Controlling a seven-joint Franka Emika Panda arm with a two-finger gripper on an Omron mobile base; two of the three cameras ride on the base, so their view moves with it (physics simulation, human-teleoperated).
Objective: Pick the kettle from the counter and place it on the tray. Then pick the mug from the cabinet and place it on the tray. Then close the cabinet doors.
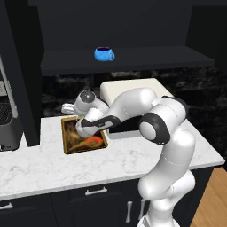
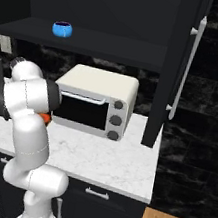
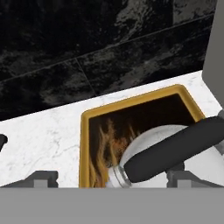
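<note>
**Kettle down on the tray, mug up next**

My end effector [image 3: 105, 179] hangs spread wide and released right over the kettle [image 3: 175, 153], which sits in the tray [image 1: 66, 142] on the left of the table [image 1: 133, 155]. The mug [image 1: 104, 54] waits on the cabinet [image 1: 133, 57] shelf, well above and farther back. I judge it light, rigid and slick-glazed, likely to slip. Best hold: pinch the rim wall from above, or across the body, avoiding the handle.

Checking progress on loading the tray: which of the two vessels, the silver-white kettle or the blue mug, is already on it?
The silver-white kettle with the dark handle sits on the wooden-rimmed tray; the small blue mug is on the dark cabinet shelf.
</note>
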